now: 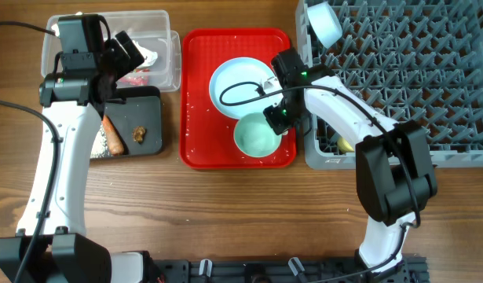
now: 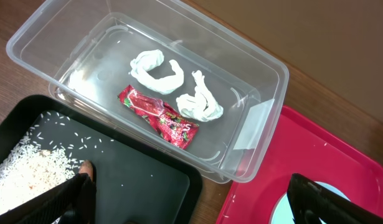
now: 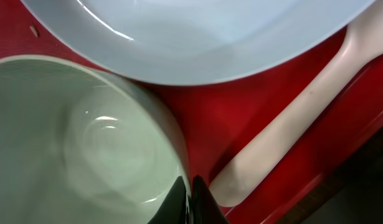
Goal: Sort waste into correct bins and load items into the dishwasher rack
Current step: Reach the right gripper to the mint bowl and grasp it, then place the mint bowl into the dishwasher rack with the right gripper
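**Bowl (image 1: 255, 135) gripped at its rim on the red tray (image 1: 198, 118)**

The bowl stands upright on the tray, touching the round plate (image 1: 233, 75) beside it. The right end effector (image 3: 190, 193) is closed on the bowl's rim, its fingers pinching the wall near the white spoon (image 3: 291, 118). The left end effector (image 2: 190, 180) hangs wide open and holds nothing, above the edge where the clear tub (image 2: 266, 62) meets the black tray (image 2: 147, 174). The tub holds crumpled paper (image 2: 157, 68) and a red wrapper (image 2: 159, 116). Rice (image 2: 29, 171) lies in the black tray. Another bowl (image 1: 326, 22) sits in the grey rack (image 1: 414, 71).
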You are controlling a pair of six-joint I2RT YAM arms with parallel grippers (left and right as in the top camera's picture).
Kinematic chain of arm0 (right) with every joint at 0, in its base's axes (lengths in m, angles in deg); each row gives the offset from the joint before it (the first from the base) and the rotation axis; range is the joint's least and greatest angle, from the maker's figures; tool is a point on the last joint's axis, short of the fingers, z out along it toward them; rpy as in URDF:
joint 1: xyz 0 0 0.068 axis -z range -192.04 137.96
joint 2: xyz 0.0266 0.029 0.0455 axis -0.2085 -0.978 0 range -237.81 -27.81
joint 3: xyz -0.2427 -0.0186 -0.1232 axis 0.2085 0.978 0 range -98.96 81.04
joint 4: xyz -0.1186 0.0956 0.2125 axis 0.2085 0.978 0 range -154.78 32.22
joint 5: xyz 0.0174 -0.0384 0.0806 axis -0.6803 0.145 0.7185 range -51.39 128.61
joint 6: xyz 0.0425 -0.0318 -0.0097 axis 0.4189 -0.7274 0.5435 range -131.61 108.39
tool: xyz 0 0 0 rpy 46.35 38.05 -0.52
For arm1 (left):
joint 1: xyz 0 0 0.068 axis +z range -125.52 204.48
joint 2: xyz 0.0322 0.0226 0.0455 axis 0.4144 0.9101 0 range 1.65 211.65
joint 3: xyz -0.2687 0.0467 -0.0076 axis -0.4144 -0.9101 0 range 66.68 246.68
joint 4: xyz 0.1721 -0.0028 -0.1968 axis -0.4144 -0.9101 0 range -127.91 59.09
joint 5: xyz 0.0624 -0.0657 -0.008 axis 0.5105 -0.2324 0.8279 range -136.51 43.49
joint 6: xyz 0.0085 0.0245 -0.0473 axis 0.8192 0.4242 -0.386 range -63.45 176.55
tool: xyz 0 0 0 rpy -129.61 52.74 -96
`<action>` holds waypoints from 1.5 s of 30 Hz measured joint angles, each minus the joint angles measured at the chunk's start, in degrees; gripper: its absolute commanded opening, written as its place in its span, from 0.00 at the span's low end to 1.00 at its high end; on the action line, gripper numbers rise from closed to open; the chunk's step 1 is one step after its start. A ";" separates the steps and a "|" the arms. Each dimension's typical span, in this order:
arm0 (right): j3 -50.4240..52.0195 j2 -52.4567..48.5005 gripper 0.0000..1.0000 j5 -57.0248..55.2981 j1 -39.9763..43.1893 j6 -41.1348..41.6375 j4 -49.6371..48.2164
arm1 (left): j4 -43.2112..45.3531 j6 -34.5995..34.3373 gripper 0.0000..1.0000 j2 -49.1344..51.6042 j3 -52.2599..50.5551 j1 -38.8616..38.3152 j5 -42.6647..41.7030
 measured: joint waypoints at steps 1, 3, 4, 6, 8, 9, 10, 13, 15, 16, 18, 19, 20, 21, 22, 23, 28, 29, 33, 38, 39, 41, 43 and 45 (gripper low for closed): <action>-0.26 0.00 0.04 0.00 0.00 0.39 0.50 | 0.02 0.00 1.00 0.00 0.00 0.00 0.00; -1.11 0.00 0.04 -0.02 0.00 0.87 1.70 | 0.00 0.00 1.00 0.00 0.00 0.00 0.00; -2.12 0.00 0.04 -0.11 0.00 1.16 3.02 | 0.00 0.00 1.00 0.00 0.00 0.00 0.00; -4.46 0.07 0.04 -0.42 0.00 1.99 5.22 | 0.00 0.00 1.00 0.00 0.00 0.00 0.00; -7.32 0.63 0.04 -1.31 0.00 3.10 7.17 | 0.02 0.00 1.00 0.00 0.00 0.00 0.02; -8.46 1.22 0.04 -2.23 0.00 3.98 7.98 | 0.02 0.00 1.00 0.00 0.00 0.00 0.00; -10.08 2.21 0.04 -4.07 0.00 5.29 8.87 | 0.02 0.00 1.00 0.00 0.00 0.00 0.02; -13.25 6.93 0.04 -12.70 0.00 10.62 9.31 | 0.00 0.00 1.00 0.00 0.00 0.00 0.02; -14.40 11.43 0.04 -21.81 0.00 15.30 9.11 | 0.02 0.00 1.00 0.00 0.00 0.00 0.00; -14.69 13.51 0.04 -26.84 0.02 17.64 9.09 | 0.00 0.00 1.00 0.00 0.00 0.00 0.02; -15.15 16.79 0.04 -36.79 0.11 22.03 9.05 | 0.02 0.00 1.00 0.00 0.00 0.00 0.02; -15.41 18.12 0.04 -42.21 0.22 24.20 8.85 | 0.02 0.00 1.00 0.00 0.00 0.00 0.02; -15.63 18.93 0.04 -47.34 0.42 25.90 8.55 | 0.02 0.00 1.00 0.00 0.00 0.00 0.00; -15.67 19.23 0.04 -50.66 0.59 26.69 8.22 | 0.02 0.00 1.00 0.00 0.00 0.00 0.00; -15.67 19.32 0.04 -54.71 0.92 27.74 7.80 | 0.02 0.00 1.00 0.00 0.00 0.00 0.00; -15.58 19.15 0.04 -58.01 1.31 28.26 7.37 | 0.00 0.00 1.00 0.00 -0.02 0.00 0.00; -15.52 15.78 0.04 -67.21 3.32 25.75 4.72 | 0.00 0.00 1.00 0.00 0.00 0.00 0.02; -15.52 14.86 0.04 -68.54 3.52 24.94 4.52 | 0.02 0.00 1.00 0.00 0.00 0.00 0.00; -15.43 10.10 0.04 -72.54 3.67 20.48 2.97 | 0.00 0.00 1.00 0.00 0.00 0.00 0.00; -15.37 3.37 0.04 -74.20 3.67 13.79 0.85 | 0.00 0.00 1.00 0.00 0.00 0.00 0.00; -15.37 2.01 0.04 -74.51 3.67 12.70 0.85 | 0.02 0.00 1.00 0.00 0.00 0.00 0.00; -15.37 0.11 0.04 -74.69 3.67 11.23 0.87 | 0.02 0.00 1.00 0.00 0.00 0.00 0.02; -15.32 -1.27 0.04 -75.14 3.67 10.03 0.83 | 0.02 0.00 1.00 0.00 0.00 0.00 0.00; -15.32 -2.54 0.04 -76.46 3.67 9.03 0.46 | 0.02 0.00 1.00 0.00 0.00 0.00 0.00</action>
